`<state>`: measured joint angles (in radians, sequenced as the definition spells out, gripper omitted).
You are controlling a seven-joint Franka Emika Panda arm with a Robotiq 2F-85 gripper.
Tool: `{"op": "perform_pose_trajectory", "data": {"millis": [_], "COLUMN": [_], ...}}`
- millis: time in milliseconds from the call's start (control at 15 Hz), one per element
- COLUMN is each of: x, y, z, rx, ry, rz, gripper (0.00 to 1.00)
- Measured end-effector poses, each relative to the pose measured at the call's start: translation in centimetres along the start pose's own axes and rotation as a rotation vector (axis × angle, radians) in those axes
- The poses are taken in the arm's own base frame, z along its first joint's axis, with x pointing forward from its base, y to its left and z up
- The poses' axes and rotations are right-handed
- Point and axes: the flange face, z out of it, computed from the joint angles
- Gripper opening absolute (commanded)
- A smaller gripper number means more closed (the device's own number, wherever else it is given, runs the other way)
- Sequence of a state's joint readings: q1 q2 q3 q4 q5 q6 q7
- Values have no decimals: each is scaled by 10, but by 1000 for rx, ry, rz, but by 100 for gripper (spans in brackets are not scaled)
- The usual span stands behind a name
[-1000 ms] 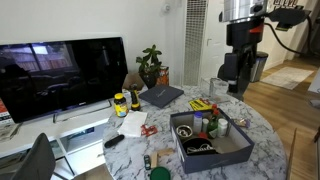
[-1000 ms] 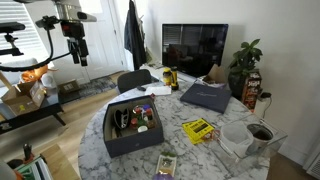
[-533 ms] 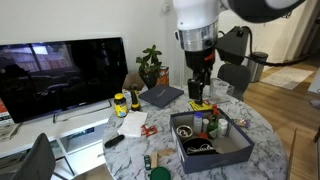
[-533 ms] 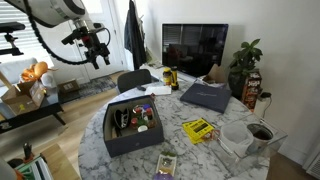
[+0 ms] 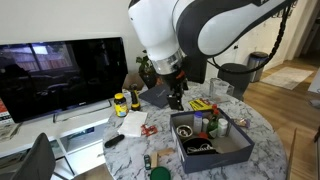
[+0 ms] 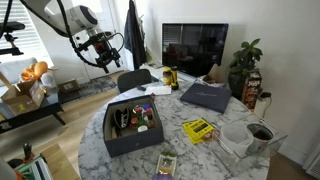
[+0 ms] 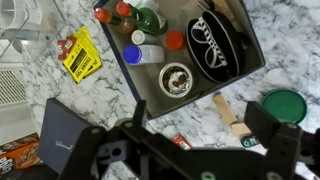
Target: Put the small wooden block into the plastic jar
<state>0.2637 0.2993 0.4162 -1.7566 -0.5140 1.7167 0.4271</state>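
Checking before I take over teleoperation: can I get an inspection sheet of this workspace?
Surface: round marble table, crowded.
Job's things: wooden block lies beside the box; clear jar near the table's edge.
Clutter: box of bottles, yellow packet, green lid, dark box lid.
Gripper: gripper open, empty, above the table.
Cables: black cable by the arm.
Surroundings: TV, plant.

The middle of the table (image 7: 290, 45) is taken up by a grey box (image 7: 148, 92), crowded on one side with upright bottles (image 7: 148, 18), so little room is left inside. A yellow packet (image 7: 80, 55) and a dark box lid (image 7: 60, 140) lie near it. Bare marble is seen around the wooden block (image 7: 228, 113) and the green lid (image 7: 283, 105), which lie apart.
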Motion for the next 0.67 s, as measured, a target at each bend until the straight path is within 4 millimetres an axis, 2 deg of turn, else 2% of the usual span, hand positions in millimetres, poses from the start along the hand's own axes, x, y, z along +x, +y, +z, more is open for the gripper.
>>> {"op": "perform_pose_trajectory", "data": {"millis": [133, 267, 467, 667], "x": [2, 12, 44, 78], "y": [-1, -13, -40, -75], "z": [0, 9, 46, 94], "rx": [-7, -4, 7, 33], "ry": [2, -3, -38, -73], "rz": [-17, -122, -285, -451], "gripper": [100, 100, 100, 100]}}
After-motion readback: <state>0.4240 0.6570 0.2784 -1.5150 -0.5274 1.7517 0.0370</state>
